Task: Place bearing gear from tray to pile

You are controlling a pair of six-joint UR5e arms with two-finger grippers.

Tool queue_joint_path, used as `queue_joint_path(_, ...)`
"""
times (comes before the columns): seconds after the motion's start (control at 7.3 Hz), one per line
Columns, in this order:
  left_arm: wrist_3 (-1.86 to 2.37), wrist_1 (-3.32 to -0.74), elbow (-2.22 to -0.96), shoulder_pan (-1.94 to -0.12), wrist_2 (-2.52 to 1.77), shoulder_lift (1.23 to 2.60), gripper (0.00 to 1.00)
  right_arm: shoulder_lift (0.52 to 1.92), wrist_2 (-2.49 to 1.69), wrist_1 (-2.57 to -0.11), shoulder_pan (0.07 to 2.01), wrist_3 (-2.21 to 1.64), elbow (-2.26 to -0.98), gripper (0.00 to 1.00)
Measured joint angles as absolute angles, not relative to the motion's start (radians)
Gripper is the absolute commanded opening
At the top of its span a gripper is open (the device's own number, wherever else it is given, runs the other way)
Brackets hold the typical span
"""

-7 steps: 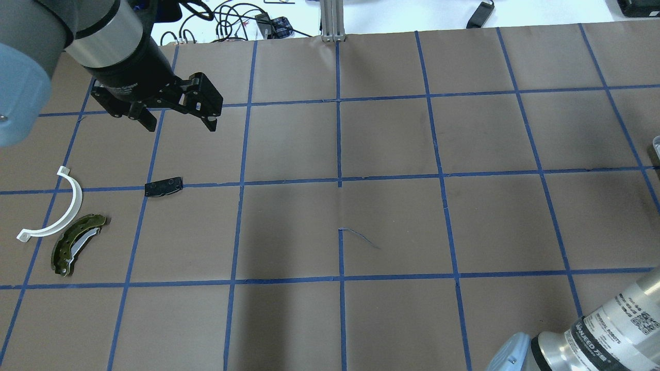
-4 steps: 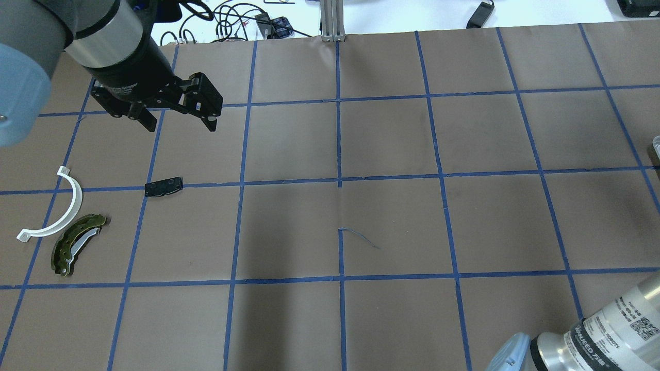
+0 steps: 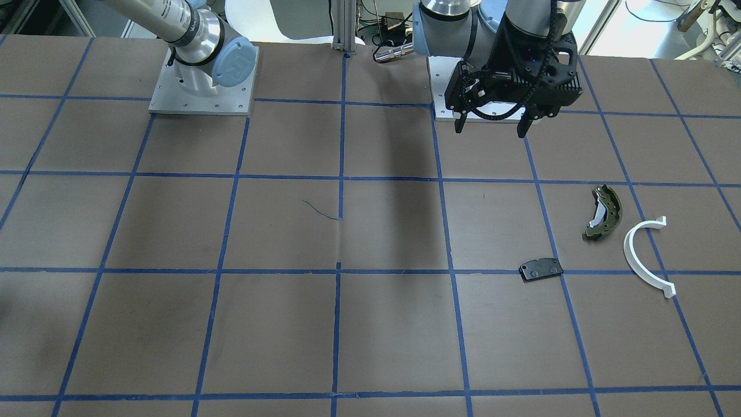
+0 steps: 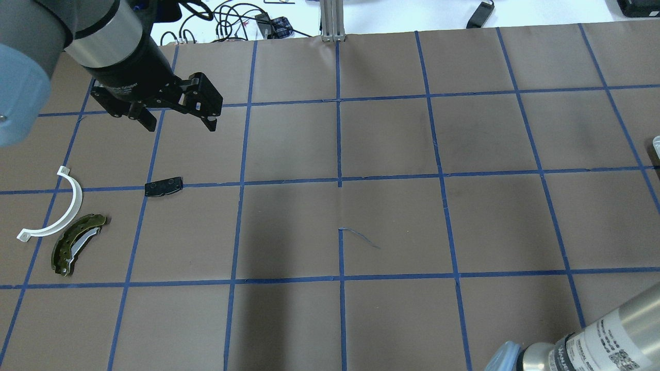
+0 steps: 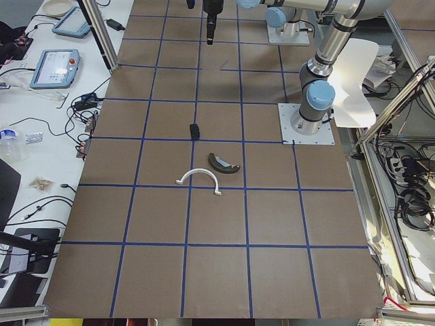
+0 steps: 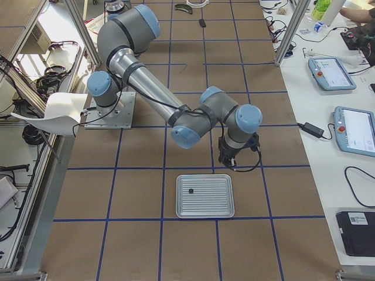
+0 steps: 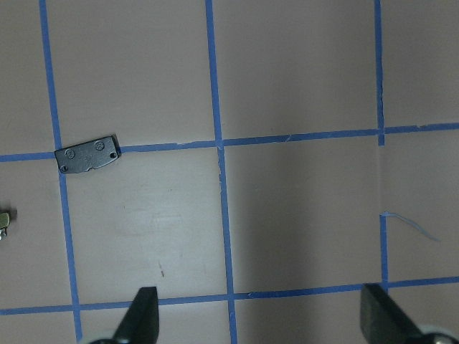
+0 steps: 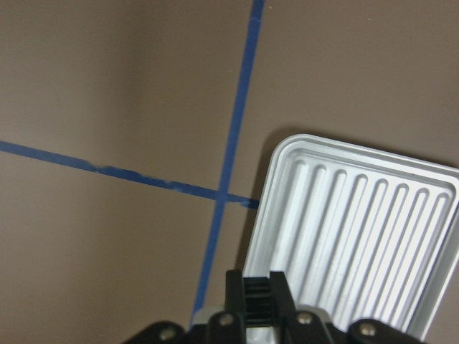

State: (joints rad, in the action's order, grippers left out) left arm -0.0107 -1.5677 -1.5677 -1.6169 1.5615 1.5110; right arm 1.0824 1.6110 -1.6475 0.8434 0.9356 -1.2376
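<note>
Brown paper table (image 4: 392, 221), blue tape grid. Grey right arm (image 6: 146, 88) stretched out to the table's right end. Grey left arm (image 4: 98, 41) over the 10 o'clock part of the overhead view.

Ribbed metal tray (image 6: 214, 205) at the right end, at 7 o'clock from the right gripper (image 6: 230, 165) in the right-side view. Gripper hovering by the tray's 1 o'clock corner, not touching. Small dark speck (image 6: 191, 191) on the tray, too small to name.

Loose pile (image 3: 611, 211) at the opposite end, at 12 o'clock and well apart from that gripper in the same view. Made up of white plastic half-ring (image 4: 80, 198), olive-green curved shoe (image 4: 66, 246) just beside it, and flat black pad (image 4: 163, 186) a little off, long axis roughly 3-to-9 in the overhead view.

Left gripper (image 4: 180, 126) spread wide, nothing held, pad near at 6 o'clock from it.

Right fingers pinched almost together on the bearing gear (image 8: 257, 299), toothed rim edge-on between the pads, clear of the tray.

Judged: pick done, carry next. Key relation: gear at the right end, pile straight across toward 9 o'clock in the overhead view, nearly the whole table between. Nearer the pile by far: left arm, but empty. Long reach across likely, or a mid-table hand-over; can't say which.
</note>
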Motion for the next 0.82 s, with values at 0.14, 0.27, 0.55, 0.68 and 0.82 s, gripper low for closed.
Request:
queue_joint_path(0.14, -0.011, -1.568, -1.568, -1.617, 1.562, 1.511, 1.0, 1.15, 1.597, -1.575, 0.898, 0.815, -1.256, 0.0)
queue_joint_path(0.27, -0.011, -1.568, -1.568, -1.617, 1.562, 1.511, 1.0, 1.224, 1.59, -1.512, 0.963, 0.676, -1.287, 0.0)
queue_joint_path(0.55, -0.011, -1.568, -1.568, -1.617, 1.562, 1.51, 1.0, 1.356, 1.585, -1.456, 1.101, 0.409, -1.368, 0.0)
queue_joint_path(0.68, -0.011, -1.568, -1.568, -1.617, 1.562, 1.51, 1.0, 1.404, 1.571, -1.446, 1.171, 0.297, -1.401, 0.0)
queue_joint_path(0.82, -0.011, -1.568, -1.568, -1.617, 1.562, 1.51, 1.0, 1.435, 1.541, -1.437, 1.253, 0.18, -1.419, 0.0)
